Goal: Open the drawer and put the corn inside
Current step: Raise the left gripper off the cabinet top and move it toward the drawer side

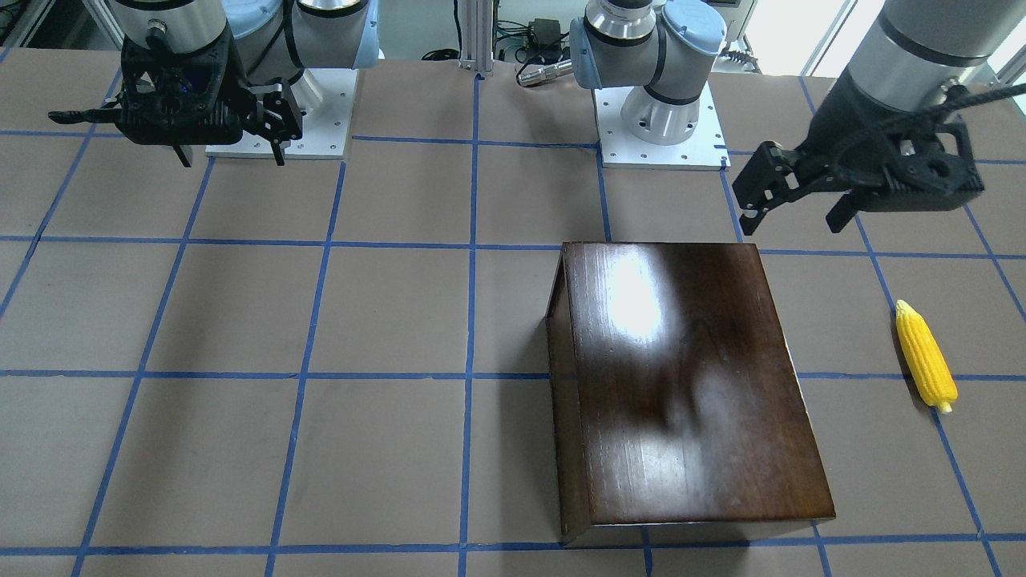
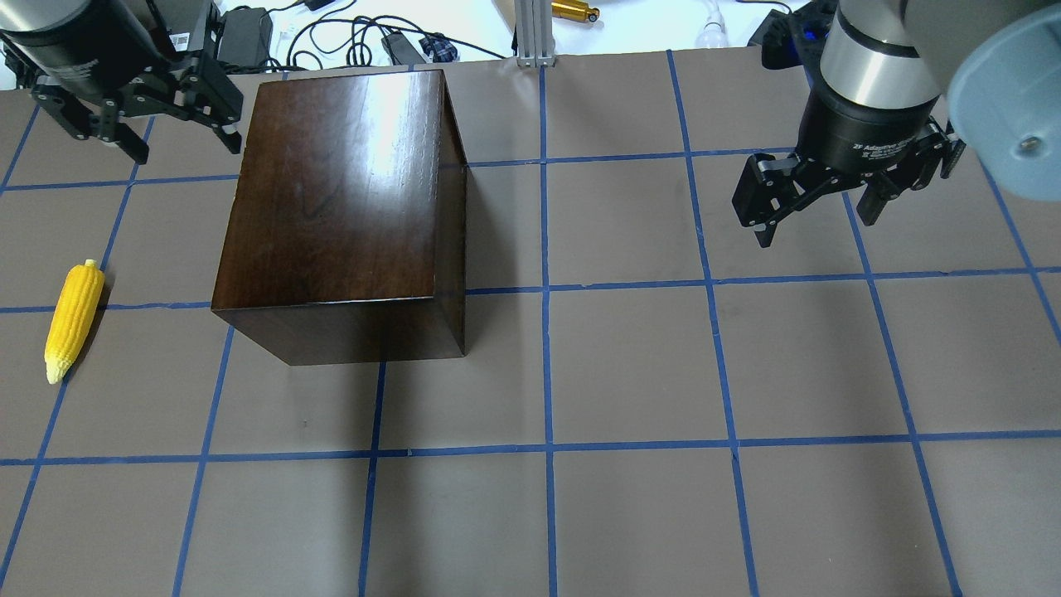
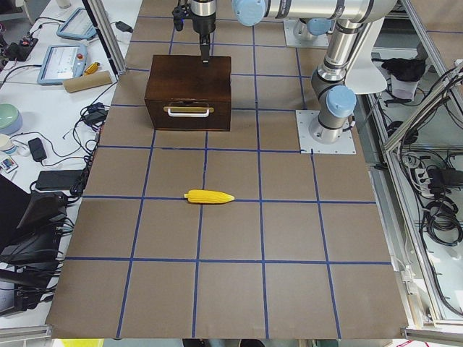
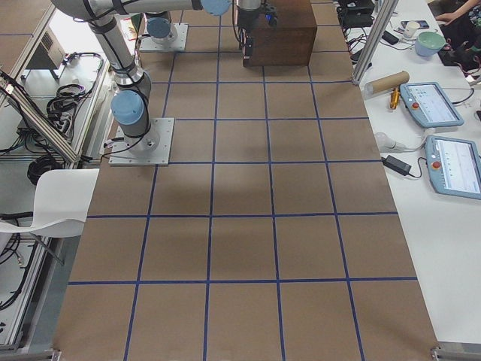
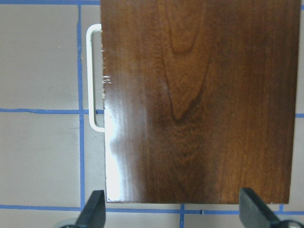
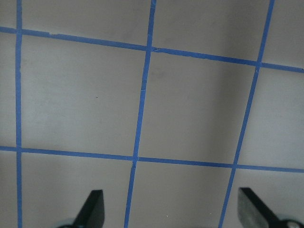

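The dark-brown box (image 2: 340, 207) stands on the table with its drawer shut. The drawer's front panel (image 3: 188, 116) and pale pull (image 3: 188, 110) face the robot's left; the pull also shows in the left wrist view (image 5: 94, 78). The yellow corn (image 2: 73, 319) lies on the table beyond that front, apart from the box; it also shows in the front-facing view (image 1: 926, 357). My left gripper (image 2: 184, 148) is open and empty, raised above the box's top edge (image 5: 173, 211). My right gripper (image 2: 812, 228) is open and empty, raised over bare table far from the box.
Blue tape lines grid the brown table (image 2: 630, 373). Both arm base plates (image 1: 661, 136) sit at the robot's edge. A side bench with cables and tablets (image 3: 69, 61) runs along the far side, with an aluminium post (image 2: 530, 33) there.
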Robot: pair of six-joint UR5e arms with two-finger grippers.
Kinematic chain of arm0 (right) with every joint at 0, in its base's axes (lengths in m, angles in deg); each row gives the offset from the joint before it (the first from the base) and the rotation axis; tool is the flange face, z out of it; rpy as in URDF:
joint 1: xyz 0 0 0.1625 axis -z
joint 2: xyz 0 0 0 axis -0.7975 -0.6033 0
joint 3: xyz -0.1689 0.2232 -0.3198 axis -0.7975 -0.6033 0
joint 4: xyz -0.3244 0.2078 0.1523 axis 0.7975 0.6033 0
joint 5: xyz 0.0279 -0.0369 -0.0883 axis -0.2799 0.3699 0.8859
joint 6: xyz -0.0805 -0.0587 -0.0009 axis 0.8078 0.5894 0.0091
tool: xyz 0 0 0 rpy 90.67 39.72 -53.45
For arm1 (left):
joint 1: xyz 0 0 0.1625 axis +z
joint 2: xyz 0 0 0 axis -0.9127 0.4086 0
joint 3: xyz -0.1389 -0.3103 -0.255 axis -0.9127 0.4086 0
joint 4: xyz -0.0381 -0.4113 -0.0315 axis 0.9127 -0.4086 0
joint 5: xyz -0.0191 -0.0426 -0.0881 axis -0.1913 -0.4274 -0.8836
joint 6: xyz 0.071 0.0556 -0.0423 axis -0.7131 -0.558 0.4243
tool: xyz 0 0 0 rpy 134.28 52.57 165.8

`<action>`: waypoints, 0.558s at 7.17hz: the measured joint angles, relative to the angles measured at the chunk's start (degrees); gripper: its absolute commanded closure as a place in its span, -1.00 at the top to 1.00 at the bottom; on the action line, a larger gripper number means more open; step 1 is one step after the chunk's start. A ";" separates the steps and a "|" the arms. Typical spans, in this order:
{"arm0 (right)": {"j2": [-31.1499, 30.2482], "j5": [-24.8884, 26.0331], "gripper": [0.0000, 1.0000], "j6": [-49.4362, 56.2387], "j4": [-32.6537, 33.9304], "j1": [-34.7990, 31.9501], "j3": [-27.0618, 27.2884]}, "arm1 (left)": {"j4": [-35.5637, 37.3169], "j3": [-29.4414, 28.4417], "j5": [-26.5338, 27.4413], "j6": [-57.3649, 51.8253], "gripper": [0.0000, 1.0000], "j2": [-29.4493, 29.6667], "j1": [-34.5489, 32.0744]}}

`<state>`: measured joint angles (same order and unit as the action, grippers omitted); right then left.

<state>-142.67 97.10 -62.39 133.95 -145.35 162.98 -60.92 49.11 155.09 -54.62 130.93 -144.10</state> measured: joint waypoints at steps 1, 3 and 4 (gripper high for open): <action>0.00 0.00 1.00 0.02 0.02 0.00 0.00 | -0.07 -0.05 0.68 -1.29 1.00 0.56 3.37; 0.00 0.00 1.00 -0.01 0.00 0.00 0.00 | 0.22 -0.15 1.60 -6.90 1.00 1.91 10.40; 0.00 0.00 1.00 -0.03 0.00 0.00 0.00 | 0.39 -0.16 1.70 -10.06 1.00 2.75 13.73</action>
<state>-142.67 97.09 -62.42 133.95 -145.35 162.98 -60.53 48.95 156.78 -64.68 133.69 -130.37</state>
